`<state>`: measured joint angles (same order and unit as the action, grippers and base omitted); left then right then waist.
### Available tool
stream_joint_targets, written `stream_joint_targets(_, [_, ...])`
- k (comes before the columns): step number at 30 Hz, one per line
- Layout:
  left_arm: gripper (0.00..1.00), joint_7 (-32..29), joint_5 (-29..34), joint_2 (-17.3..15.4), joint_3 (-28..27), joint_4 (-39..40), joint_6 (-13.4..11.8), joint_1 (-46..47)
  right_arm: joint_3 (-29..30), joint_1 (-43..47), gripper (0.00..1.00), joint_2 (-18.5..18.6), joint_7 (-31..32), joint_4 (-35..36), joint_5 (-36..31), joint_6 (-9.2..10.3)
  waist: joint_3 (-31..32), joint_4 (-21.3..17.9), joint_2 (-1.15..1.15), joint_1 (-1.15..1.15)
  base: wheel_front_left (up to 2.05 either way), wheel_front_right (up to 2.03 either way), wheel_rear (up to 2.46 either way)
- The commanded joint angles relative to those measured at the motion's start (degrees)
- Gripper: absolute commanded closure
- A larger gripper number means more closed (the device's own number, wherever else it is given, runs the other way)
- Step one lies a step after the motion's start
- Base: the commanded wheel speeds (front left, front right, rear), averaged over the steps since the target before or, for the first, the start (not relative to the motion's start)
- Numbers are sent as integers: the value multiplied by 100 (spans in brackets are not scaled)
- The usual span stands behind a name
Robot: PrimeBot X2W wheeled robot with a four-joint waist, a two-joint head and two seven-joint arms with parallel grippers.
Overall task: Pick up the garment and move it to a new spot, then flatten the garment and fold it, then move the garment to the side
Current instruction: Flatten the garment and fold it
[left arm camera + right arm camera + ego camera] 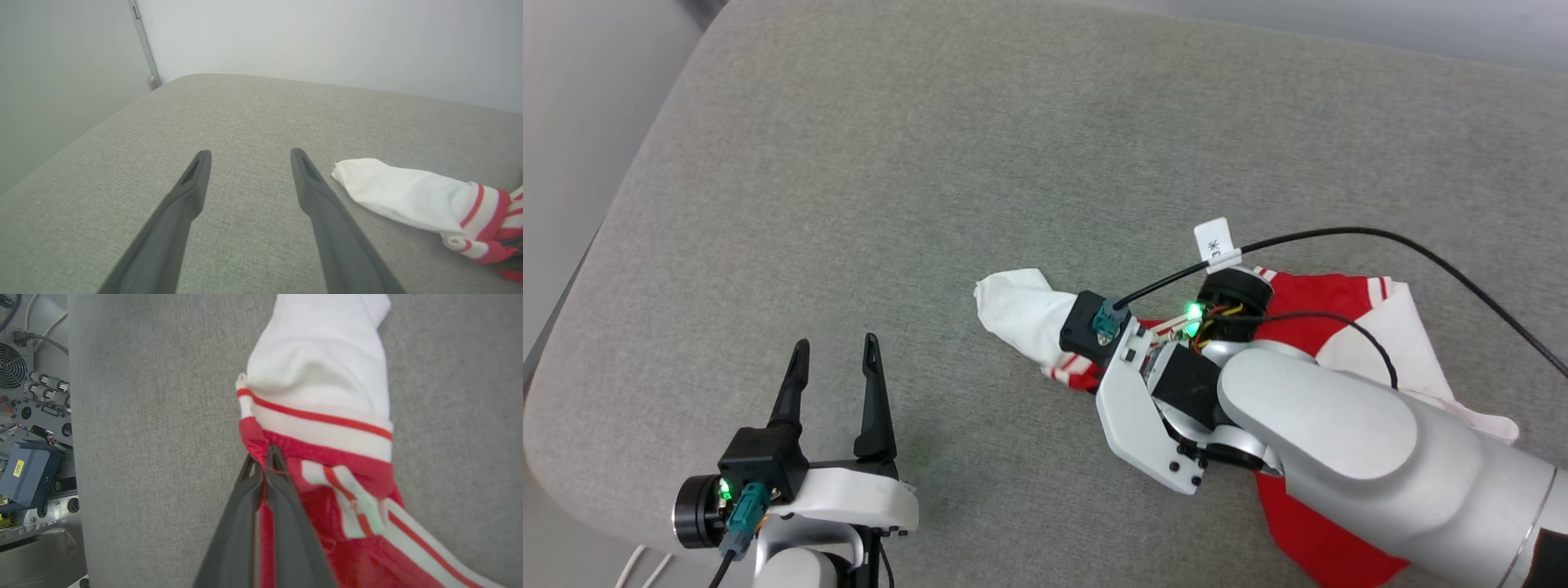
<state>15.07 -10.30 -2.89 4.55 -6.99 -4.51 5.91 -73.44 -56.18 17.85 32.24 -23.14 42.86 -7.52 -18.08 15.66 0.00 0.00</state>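
Right gripper (pixel 265 451) I've got clamped on the red, white-sleeved thin T-shirt (pixel 1331 294), left gripper (pixel 836 341) jaws wide over grey fabric cushion (pixel 1013 147).

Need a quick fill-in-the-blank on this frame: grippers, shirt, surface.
1. The right gripper is ___ on the garment.
2. The left gripper is ___ and holds nothing.
3. The garment's sleeve nearest the left gripper is ___ in colour.
4. The garment lies on a ___ fabric surface.

Missing words: shut; open; white; grey.
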Motion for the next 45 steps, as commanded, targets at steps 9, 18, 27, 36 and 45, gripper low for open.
stream_joint_targets(9, [0,14,255,3,-355,77,30,-296,51,-874,0,866,-1526,659,66,6,489,-648,0,0,0,0,0])
stream_joint_targets(18, [0,14,355,2,-506,201,68,-546,253,-1267,0,2386,-764,1578,582,6,656,-965,0,0,0,0,0])
stream_joint_targets(27, [0,14,364,2,-470,284,90,-427,158,-1120,0,3483,1095,2177,1338,6,467,-967,0,0,0,0,0])
stream_joint_targets(36, [0,14,427,2,-350,351,91,-206,142,-114,0,3054,1089,1338,1468,6,158,-825,0,0,0,0,0])
stream_joint_targets(45, [0,14,510,2,-340,359,71,-174,291,175,100,2533,332,619,1089,8,129,-877,0,0,0,0,0])
